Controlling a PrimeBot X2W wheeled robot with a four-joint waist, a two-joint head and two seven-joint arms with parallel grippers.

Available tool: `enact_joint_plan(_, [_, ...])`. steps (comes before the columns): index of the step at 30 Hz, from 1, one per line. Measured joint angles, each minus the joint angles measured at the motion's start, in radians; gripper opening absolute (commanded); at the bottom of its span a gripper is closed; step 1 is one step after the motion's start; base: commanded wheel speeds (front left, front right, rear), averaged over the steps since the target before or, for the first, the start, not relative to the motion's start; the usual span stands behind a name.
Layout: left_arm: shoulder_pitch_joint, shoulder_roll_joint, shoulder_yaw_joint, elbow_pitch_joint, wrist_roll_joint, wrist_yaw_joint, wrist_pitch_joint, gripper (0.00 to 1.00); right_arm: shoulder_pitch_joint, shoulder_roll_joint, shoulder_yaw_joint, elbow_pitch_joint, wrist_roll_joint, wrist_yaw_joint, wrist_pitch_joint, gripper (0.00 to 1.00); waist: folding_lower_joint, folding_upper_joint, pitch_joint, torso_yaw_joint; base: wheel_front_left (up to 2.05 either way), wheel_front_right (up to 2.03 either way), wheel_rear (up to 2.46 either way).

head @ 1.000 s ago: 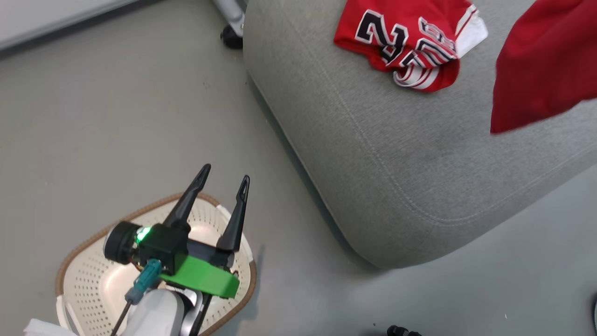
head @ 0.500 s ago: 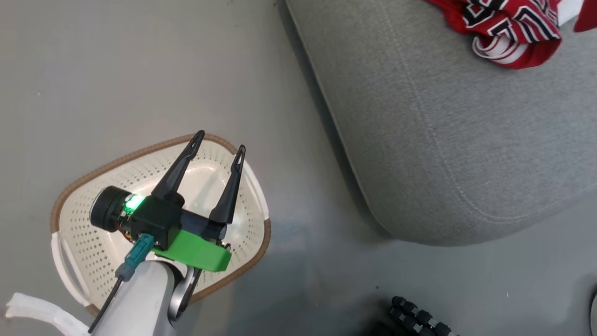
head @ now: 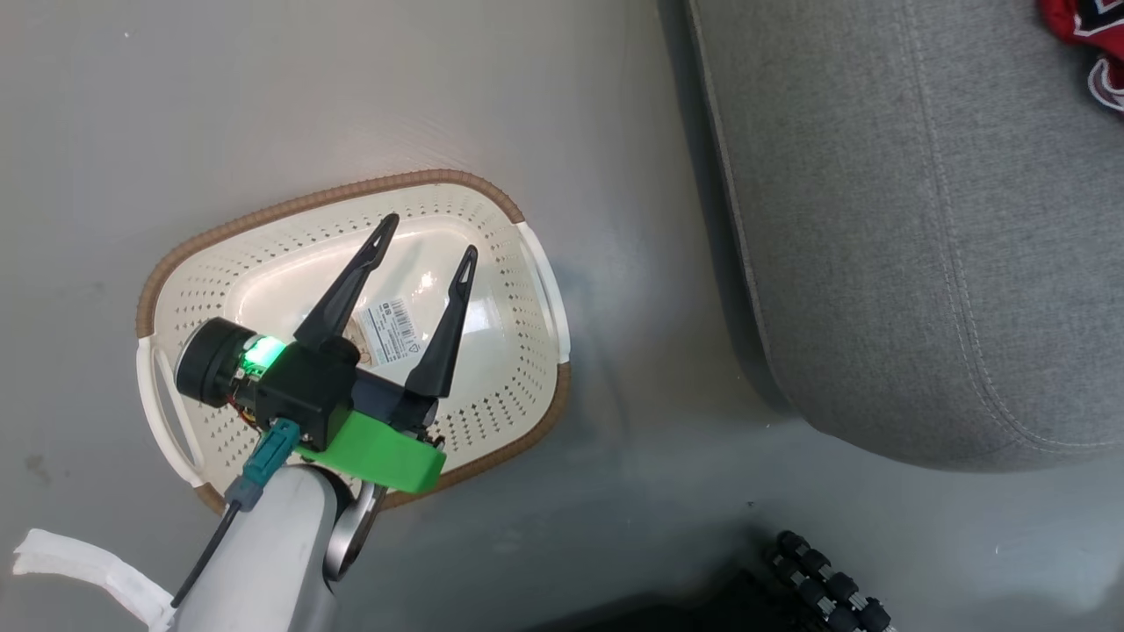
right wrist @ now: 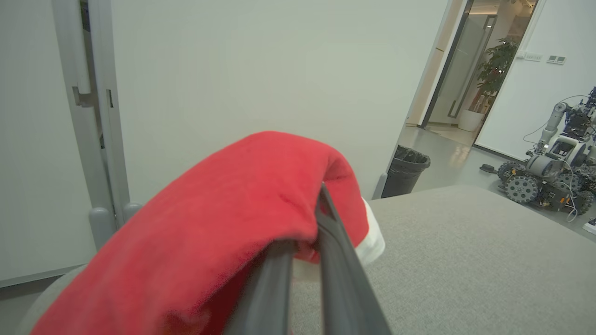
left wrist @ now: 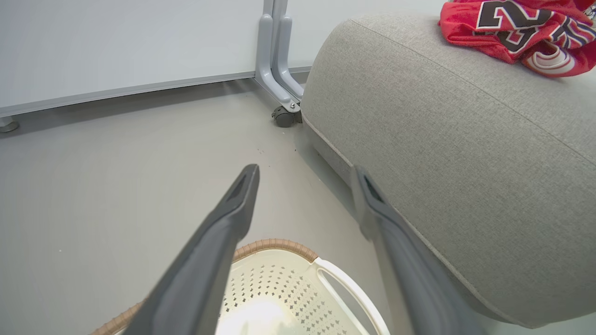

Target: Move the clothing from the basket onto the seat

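The cream basket (head: 263, 215) with a brown rim stands on the floor, a paper label (head: 391, 329) on its bare bottom. My left gripper (head: 430, 237) hovers over it, open, nothing between its fingers; the left wrist view has this gripper (left wrist: 305, 171) above the basket rim (left wrist: 274, 244). The grey seat (head: 922, 219) lies to the right. One piece of red clothing (left wrist: 521, 28) with black-and-white numbers rests on the seat (left wrist: 442, 116). My right gripper (right wrist: 312, 218) is shut on another red garment (right wrist: 233, 204), held above the seat (right wrist: 465, 260).
A partition's grey leg with a caster (left wrist: 284, 116) stands by the seat's far corner. A black bin (right wrist: 405, 170) and another wheeled robot (right wrist: 545, 177) are beyond the seat. Black wheels of my base (head: 825, 588) show at the bottom.
The head camera has swung, so the basket sits higher and the seat further right. The held red garment has left that picture. My left gripper stays open over the basket.
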Motion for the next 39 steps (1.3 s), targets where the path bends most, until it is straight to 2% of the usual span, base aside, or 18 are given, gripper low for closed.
enact_joint_plan(8, [0.0,0.006,0.012,0.007,0.003,0.0,0.0,1.0,0.023,0.042,0.18,0.213,0.024,0.0,0.0,0.0,0.0,0.0,0.034,0.016,0.0,0.0,0.0])
enact_joint_plan(17, [-0.001,0.006,0.017,0.013,0.008,0.0,0.0,1.0,0.015,0.019,0.294,0.279,0.099,0.0,0.0,0.0,0.0,0.0,0.014,-0.005,0.0,0.0,0.0])
enact_joint_plan(18, [-0.001,0.004,0.016,0.016,0.008,0.0,0.0,1.0,0.015,0.015,0.3,0.283,0.105,0.0,0.0,0.17,-0.0001,0.0,0.01,-0.006,0.0,0.0,0.0])
enact_joint_plan(19, [-0.001,0.003,0.015,0.018,0.008,0.0,0.0,1.0,0.015,0.012,0.301,0.286,0.111,0.0,0.0,0.47,-0.0001,0.0,0.006,-0.006,0.0,0.0,0.0])
enact_joint_plan(20, [0.0,0.001,0.014,0.022,0.007,0.0,0.0,1.0,0.015,0.009,0.302,0.29,0.116,0.0,0.0,1.0,-0.0001,0.0,0.0,-0.007,0.0,0.0,0.0])
enact_joint_plan(29, [0.022,-0.032,0.005,0.039,-0.004,0.0,0.0,1.0,0.078,-0.005,0.334,0.291,0.158,0.0,0.0,1.0,-0.0001,0.0,-0.093,-0.009,0.0,0.0,0.0])
enact_joint_plan(33, [0.046,-0.049,0.01,0.047,-0.01,0.0,0.0,1.0,0.141,-0.007,0.371,0.249,0.155,0.0,0.0,1.0,-0.0001,0.0,-0.151,-0.012,0.0,0.0,0.0])
enact_joint_plan(35, [0.068,-0.061,0.012,0.051,-0.012,0.0,0.0,1.0,0.182,-0.015,0.385,0.208,0.151,0.0,0.0,1.0,-0.0002,0.0,-0.189,-0.014,0.0,0.0,0.0])
enact_joint_plan(39, [0.108,-0.082,0.03,0.051,-0.02,0.0,0.0,1.0,0.253,-0.021,0.328,0.051,0.155,0.0,0.0,1.0,-0.0002,0.0,-0.266,-0.017,0.0,0.0,0.0])
